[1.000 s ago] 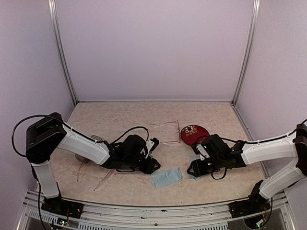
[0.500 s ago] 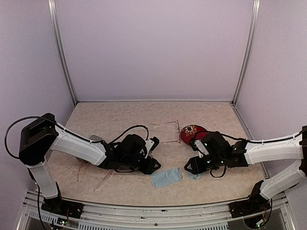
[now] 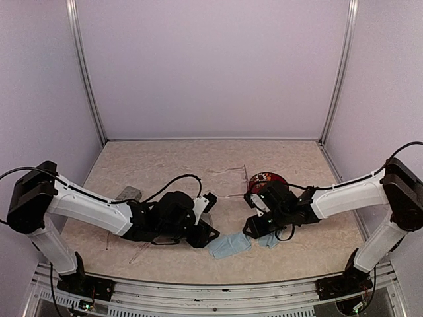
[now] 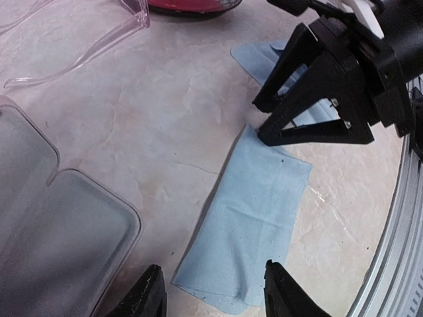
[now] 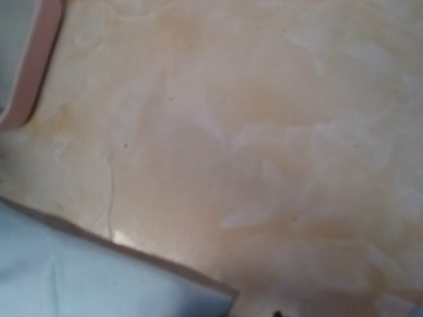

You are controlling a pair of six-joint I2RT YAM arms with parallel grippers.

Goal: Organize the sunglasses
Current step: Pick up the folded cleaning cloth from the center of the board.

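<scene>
A flat grey oblong case (image 3: pixel 129 193) lies at the left of the beige marbled table (image 3: pixel 165 158), partly hidden by the left arm. Nearer the front edge, under that arm, the thin pinkish arms of one pair of glasses (image 3: pixel 142 251) show faintly on the table; its lenses cannot be made out.

The left claw (image 4: pixel 218 297) hangs low over the table with its two black fingertips (image 4: pixel 153 294) spread apart and nothing between them but the near edge of a rectangular light-blue cloth (image 4: pixel 254 205), which lies flat. In the left wrist view a translucent grey piece with a clear rounded rim (image 4: pixel 59 231) fills the lower left; I cannot tell what it is.

Farther back, mid-table, the pale clear-pinkish pair of sunglasses (image 3: pixel 245 177) rests with its long slim arms unfolded, just beside a dark red oval item with a pale floral print (image 3: pixel 266 177).

The right claw (image 3: pixel 252 228) is down near the table, just in front of the red item, its fingertips at the right end of the flat cloth, beside a second, crumpled light-blue cloth (image 3: pixel 268 241). Its fingers are parted. The blurred right wrist view shows only table, a blue cloth corner and a pinkish rounded rim (image 5: pixel 30 72).
</scene>
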